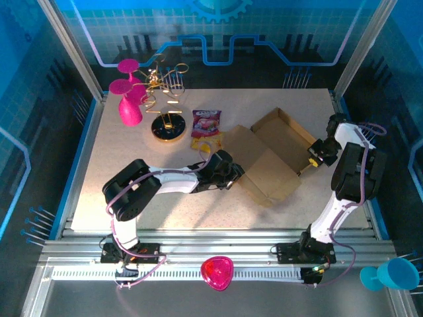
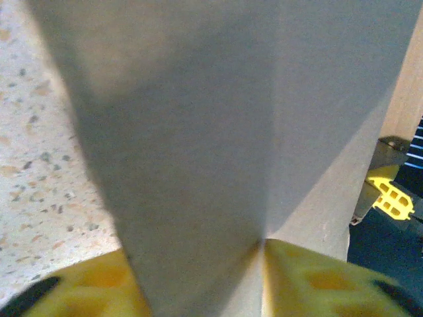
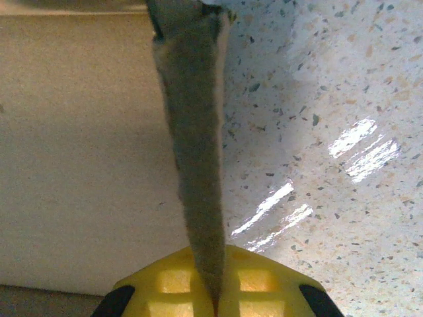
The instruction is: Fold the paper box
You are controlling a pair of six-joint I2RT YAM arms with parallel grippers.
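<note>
Paper box (image 1: 274, 165) mid-frame on speckled bench (image 1: 132, 152), left pincer (image 1: 235, 173) closing on its left flap, right pincer (image 1: 312, 158) gripping its right wall.

No text, label, brand or number can be read in any view. Printed lettering is seen on the pink-and-purple foil snack packet (image 1: 206, 123) lying on the speckled stone-look table top (image 1: 132, 191), but it is too small and blurred to be made out
</note>
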